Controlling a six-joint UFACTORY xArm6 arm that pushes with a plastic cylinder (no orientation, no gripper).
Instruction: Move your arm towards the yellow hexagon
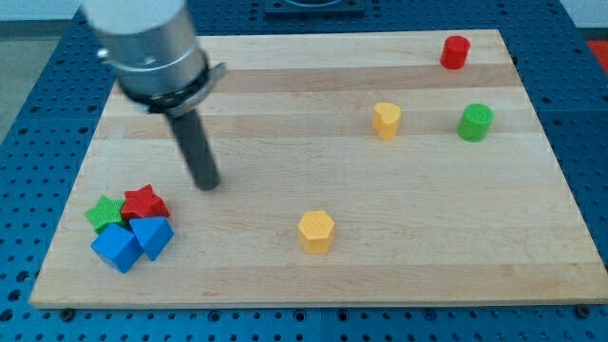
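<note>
The yellow hexagon lies on the wooden board near the view's bottom middle. My tip is at the end of the dark rod, to the view's left of the hexagon and a little higher, well apart from it. A cluster of blocks sits just below-left of my tip: a red star, a green star, a blue block and another blue block.
A second yellow block stands right of centre. A green cylinder is further right. A red cylinder is at the view's top right. The board edge meets a blue perforated table.
</note>
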